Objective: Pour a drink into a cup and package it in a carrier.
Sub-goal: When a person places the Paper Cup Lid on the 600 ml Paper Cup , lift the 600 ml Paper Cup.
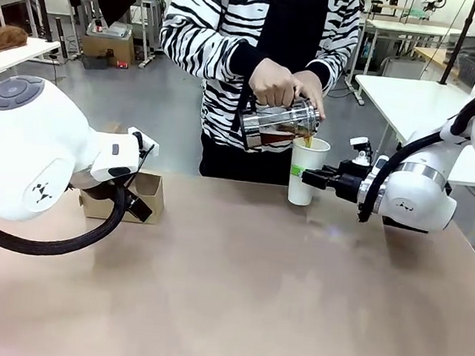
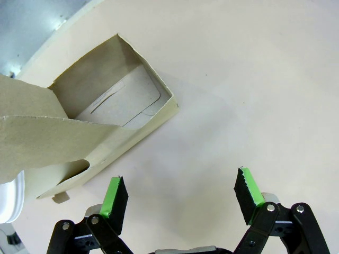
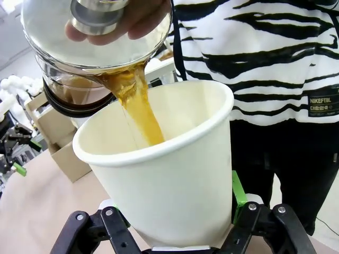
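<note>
Right gripper [image 1: 309, 178]: you have it pinching the white paper cup [image 1: 308, 170] about halfway up its wall. In the right wrist view a green pad [image 3: 237, 189] presses against the cup's side, and the cup takes up the whole space between the fingers.
Cup: it stands upright on the table [image 1: 233, 297], on the far side and right of the middle, with its mouth open.
Jug [image 1: 277, 121]: clear glass in a metal frame, tilted so its spout sits over the cup's rim. The person's hands [image 1: 275, 82] grip it from above, with fingers resting on the lid.
Drink [image 3: 139, 108]: a brown stream runs from the spout down into the cup, and more of it lies in the tilted jug. You cannot tell how full the cup is.
Left gripper [image 2: 181, 193]: your fingers are spread wide with nothing between them, only bare table below. The gripper hangs just beside the carrier [image 1: 149, 191].
Carrier: a low brown cardboard box on the far left part of the table, well apart from the cup. In the front view your left arm hides part of it. In the left wrist view its top is open and a cardboard flap leans across its near end. One green pad is close to its wall, but you cannot tell whether they touch.
</note>
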You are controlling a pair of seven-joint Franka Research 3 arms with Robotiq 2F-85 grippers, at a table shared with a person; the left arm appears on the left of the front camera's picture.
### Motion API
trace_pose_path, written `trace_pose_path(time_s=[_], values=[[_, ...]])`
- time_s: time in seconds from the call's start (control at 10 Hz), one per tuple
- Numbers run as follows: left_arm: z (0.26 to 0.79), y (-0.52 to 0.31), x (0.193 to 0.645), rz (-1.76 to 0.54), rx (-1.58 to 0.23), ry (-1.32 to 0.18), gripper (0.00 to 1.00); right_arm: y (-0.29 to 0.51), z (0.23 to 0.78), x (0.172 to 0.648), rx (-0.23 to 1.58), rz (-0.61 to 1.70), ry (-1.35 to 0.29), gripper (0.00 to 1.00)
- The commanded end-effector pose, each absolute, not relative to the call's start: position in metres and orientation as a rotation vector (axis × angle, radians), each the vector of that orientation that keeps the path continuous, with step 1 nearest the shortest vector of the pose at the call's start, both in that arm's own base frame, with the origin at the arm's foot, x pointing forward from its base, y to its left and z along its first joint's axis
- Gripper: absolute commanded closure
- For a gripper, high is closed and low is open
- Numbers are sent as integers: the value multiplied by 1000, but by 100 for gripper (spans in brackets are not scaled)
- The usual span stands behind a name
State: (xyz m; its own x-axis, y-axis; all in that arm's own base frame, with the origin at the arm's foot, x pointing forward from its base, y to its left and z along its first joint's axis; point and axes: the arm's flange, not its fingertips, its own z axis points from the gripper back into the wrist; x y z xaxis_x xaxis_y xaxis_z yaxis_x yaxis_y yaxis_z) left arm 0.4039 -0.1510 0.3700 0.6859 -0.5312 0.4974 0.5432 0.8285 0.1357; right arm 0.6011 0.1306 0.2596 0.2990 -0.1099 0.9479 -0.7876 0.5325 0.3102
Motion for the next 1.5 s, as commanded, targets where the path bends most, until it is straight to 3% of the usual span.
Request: trace_pose_path(time_s=[0.0, 1.4], values=[[370, -152, 403, -604, -25, -551, 0, 131, 265, 599, 943, 543, -1192, 20], [370, -152, 403, -604, -25, -551, 0, 131, 265, 599, 943, 543, -1192, 20]])
